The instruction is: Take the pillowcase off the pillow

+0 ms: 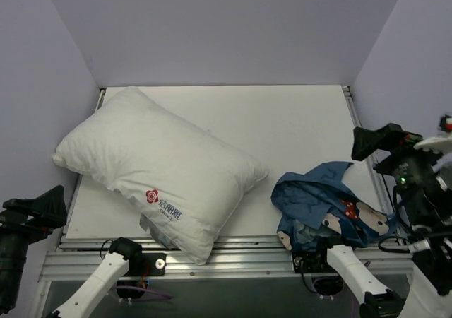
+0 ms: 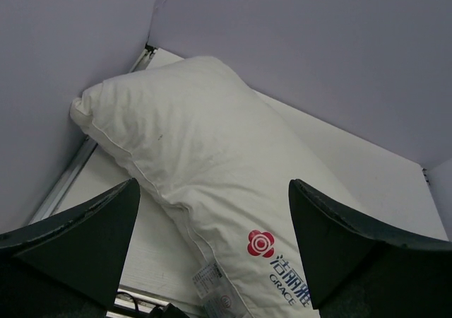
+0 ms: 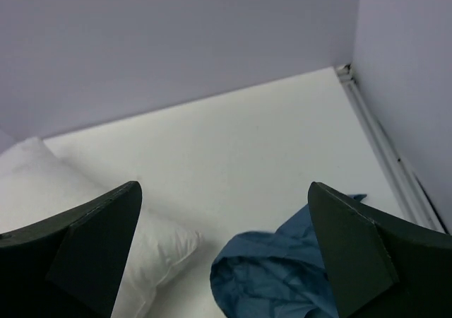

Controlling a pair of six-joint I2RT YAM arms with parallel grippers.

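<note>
Lying bare on the table, the pillow is showing all of its plump white cover. It is sitting at a slant, with a red flower logo and dark lettering close to its near edge and a small label poking out beside them. Its near corner is hanging over the metal rail at the table's front. The pillowcase is lying to the right of the pillow, wholly off it and apart from it. It is crumpled in a loose blue heap, with a cartoon face and a red bow showing on one fold. The left gripper is hovering off the pillow's near left side, its jaws standing wide with nothing between them. The right gripper is hanging well to the right of the pillow, raised near the heap, its jaws spread wide too and gripping nothing.
</note>
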